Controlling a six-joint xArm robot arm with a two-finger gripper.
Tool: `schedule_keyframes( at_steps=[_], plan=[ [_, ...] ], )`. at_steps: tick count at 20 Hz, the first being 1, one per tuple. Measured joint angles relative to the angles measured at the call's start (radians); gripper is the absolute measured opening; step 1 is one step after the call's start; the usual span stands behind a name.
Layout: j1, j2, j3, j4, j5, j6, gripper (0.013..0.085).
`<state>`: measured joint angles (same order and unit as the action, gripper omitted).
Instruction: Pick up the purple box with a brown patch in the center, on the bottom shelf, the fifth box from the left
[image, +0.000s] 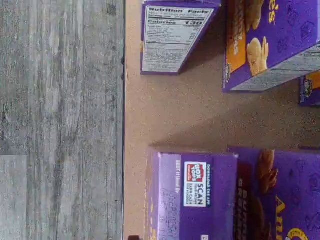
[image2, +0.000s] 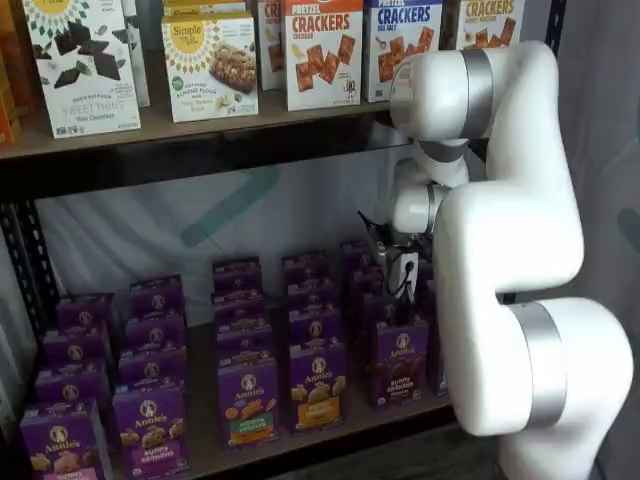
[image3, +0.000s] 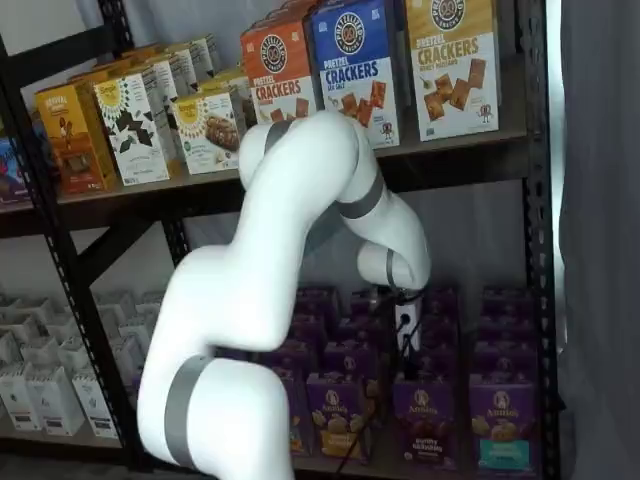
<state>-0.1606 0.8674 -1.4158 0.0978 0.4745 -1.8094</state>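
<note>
The purple box (image2: 400, 362) with the dark brown band stands in the front row of the bottom shelf (image2: 330, 432), and shows in both shelf views (image3: 425, 420). In the wrist view its top flap lies close below the camera. My gripper (image2: 398, 295) hangs just above and slightly behind this box, seen also in a shelf view (image3: 405, 350). It is open and holds nothing.
Same-size purple boxes flank it: a yellow-orange one (image2: 318, 385), a green one (image2: 248, 398) and a teal one (image3: 500, 428). More rows stand behind. Cracker boxes (image2: 322, 50) fill the higher shelf. The board's front edge (image: 125, 125) borders grey floor (image: 60, 120).
</note>
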Motion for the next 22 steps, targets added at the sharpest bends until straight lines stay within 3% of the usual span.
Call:
schedule_keyframes(
  at_steps=[1, 2, 4, 9, 22],
  plan=[
    [0.000, 0.001, -0.003, -0.030, 0.005, 0.027, 0.0850],
    [-0.003, 0.005, -0.010, -0.101, 0.014, 0.084, 0.0850],
    [-0.007, 0.012, -0.017, -0.149, 0.021, 0.121, 0.0850],
    [-0.014, 0.031, -0.038, -0.150, 0.029, 0.115, 0.0850],
    [-0.017, 0.111, -0.120, -0.209, 0.073, 0.162, 0.0850]
  ],
)
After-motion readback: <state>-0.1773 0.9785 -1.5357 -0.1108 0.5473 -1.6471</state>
